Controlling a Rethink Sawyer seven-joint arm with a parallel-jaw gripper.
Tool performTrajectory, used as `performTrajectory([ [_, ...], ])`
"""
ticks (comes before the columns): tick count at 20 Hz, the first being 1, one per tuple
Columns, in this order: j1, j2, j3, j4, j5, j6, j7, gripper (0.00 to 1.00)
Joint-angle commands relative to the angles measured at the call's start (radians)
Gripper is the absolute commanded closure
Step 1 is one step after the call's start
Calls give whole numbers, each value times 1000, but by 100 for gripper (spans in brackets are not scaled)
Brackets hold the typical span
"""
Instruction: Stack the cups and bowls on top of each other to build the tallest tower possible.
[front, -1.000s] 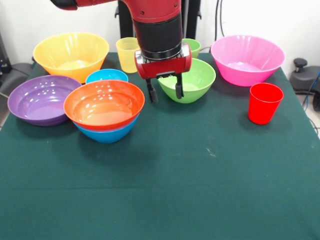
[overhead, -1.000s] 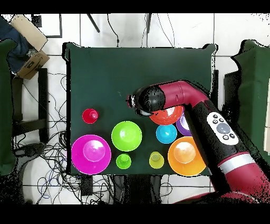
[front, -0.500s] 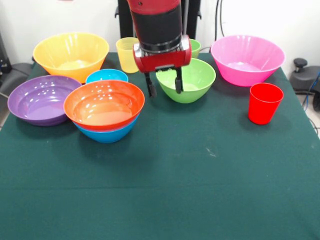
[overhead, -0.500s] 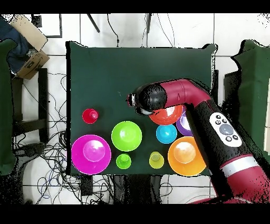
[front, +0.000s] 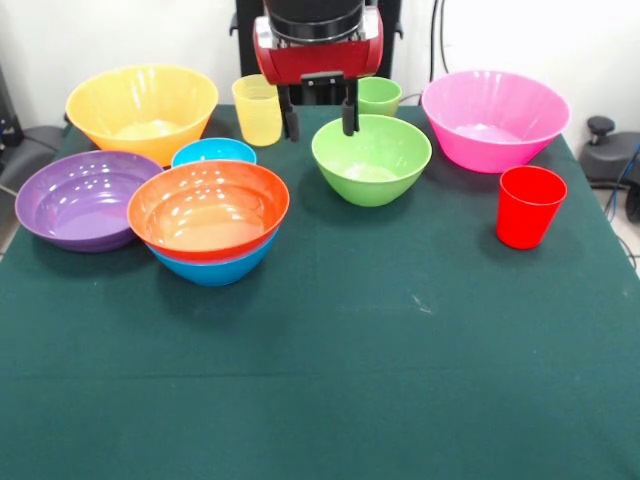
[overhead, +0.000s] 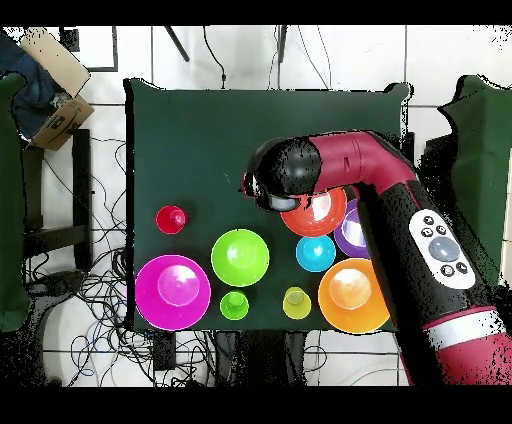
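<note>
The bowls are shiny and round. A red-orange bowl (front: 208, 207) sits inside a big blue bowl (front: 214, 268), and only the blue one's lower side shows under it. That is the only pile on the green table (front: 330, 370). A purple bowl (front: 82, 199) sits just beside the pile, and a small blue bowl (front: 213, 152) is right behind it. A large yellow-orange bowl (front: 142, 109) stands at the back corner. A green bowl (front: 371, 159) sits alone near the middle, and a large pink bowl (front: 494, 118) is at the other back corner.

The cups are much smaller. The yellow cup (front: 256, 109) and the light green cup (front: 379, 95) stand at the back. The red cup (front: 529, 206) stands alone, in front of the pink bowl.

From the front, the gripper (front: 320, 118) hangs high above the table with its two dark fingers (front: 291, 122) spread apart and nothing between them. From above, the red arm (overhead: 400, 230) hides the claw, part of the pile and most of the purple bowl.
</note>
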Motion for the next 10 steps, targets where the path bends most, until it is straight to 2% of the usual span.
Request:
performTrajectory([
  [1,43,44,-22,-52,-36,42,-140,0],
  [5,59,119,-40,-93,-64,-3,-126,0],
  [10,87,189,-58,-177,-71,18,-120,0],
])
